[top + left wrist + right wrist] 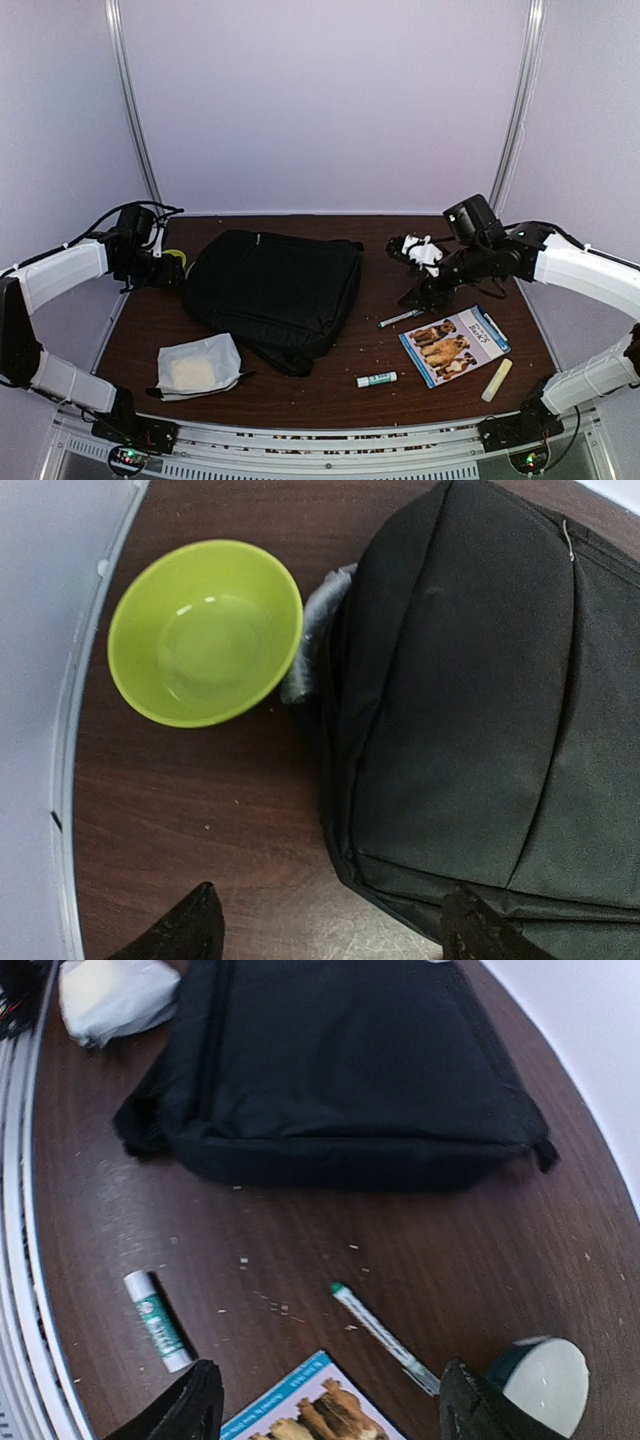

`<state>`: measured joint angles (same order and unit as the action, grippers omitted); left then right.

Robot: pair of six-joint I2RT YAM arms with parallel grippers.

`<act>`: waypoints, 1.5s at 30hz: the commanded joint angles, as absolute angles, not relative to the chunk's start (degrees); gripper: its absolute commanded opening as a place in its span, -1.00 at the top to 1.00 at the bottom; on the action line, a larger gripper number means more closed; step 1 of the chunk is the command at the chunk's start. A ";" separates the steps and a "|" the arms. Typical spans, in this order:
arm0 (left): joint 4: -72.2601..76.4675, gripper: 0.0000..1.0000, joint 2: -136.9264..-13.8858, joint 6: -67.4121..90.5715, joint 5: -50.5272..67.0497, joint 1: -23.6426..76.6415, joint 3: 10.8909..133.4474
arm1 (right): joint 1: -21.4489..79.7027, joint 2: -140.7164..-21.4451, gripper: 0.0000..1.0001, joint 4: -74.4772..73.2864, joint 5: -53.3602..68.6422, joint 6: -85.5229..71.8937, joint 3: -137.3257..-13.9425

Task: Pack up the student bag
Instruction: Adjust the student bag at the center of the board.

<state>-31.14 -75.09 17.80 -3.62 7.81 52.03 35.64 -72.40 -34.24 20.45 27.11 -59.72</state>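
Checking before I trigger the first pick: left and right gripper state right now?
left gripper: open, holding nothing.
right gripper: open, holding nothing.

A robotics lab test cell is shown. The dark wood worktop [340, 360] is closed in on three sides by plain pale panels [320, 100] set between metal poles [133, 100]. A slotted metal rail [320, 440] is fixed along the near edge, and a left arm [60, 275] and a right arm [585, 270] are bolted there, with loose cables [105, 220] run along them. School things are laid out: a bag [272, 290], a book [455, 345], a glue stick [377, 379] and a pen [400, 319].
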 commanded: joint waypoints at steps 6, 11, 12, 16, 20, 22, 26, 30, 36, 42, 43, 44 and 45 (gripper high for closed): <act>-30.46 -0.70 -83.40 25.84 -0.14 7.16 55.47 | 53.84 -80.60 -0.50 -40.55 14.70 33.42 -66.75; -29.54 -0.69 -89.64 26.26 0.94 7.12 58.10 | 59.53 -86.08 -0.51 -39.48 7.97 33.48 -70.85; -29.94 -0.68 -90.14 25.96 0.99 7.12 58.84 | 60.21 -87.34 -0.51 -39.54 6.98 33.49 -71.75; -30.08 -0.70 -90.72 24.35 0.11 7.10 60.10 | 61.23 -91.70 -0.54 -37.92 4.99 33.29 -74.75; -30.87 -0.92 -92.25 22.63 -0.52 6.57 61.66 | 62.56 -96.82 -0.57 -34.78 2.42 33.90 -78.05; -30.66 -0.96 -92.96 22.59 0.87 5.95 62.13 | 63.21 -100.78 -0.57 -36.08 0.86 33.72 -82.32; -30.23 -0.95 -94.56 22.14 1.52 5.63 62.57 | 63.98 -105.04 -0.64 -38.11 -0.08 33.49 -85.91; -28.25 -0.94 -95.54 21.73 3.84 5.21 61.86 | 64.45 -105.96 -1.00 -38.57 -1.36 33.60 -85.66; -25.20 -0.81 -97.64 23.02 14.70 5.20 61.11 | 64.36 -107.39 -1.00 -36.00 -9.75 34.89 -83.05; -23.02 -0.79 -97.90 24.00 18.30 7.12 59.53 | 60.86 -108.51 -1.00 -31.78 -12.87 35.83 -81.53; -23.00 -0.78 -97.94 24.04 18.50 7.50 59.32 | 59.60 -109.13 -1.00 -31.99 -12.87 35.28 -82.49; -23.02 -0.78 -98.00 24.14 18.66 7.82 59.16 | 58.20 -109.73 -1.00 -32.19 -12.65 34.50 -83.46; -23.03 -0.78 -98.00 24.21 18.90 8.16 59.00 | 56.75 -110.34 -1.00 -32.36 -12.35 33.68 -84.52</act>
<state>-25.89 -97.58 23.49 14.57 6.33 60.05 61.65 -108.16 -34.11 -9.34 35.42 -81.54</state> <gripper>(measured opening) 0.892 0.999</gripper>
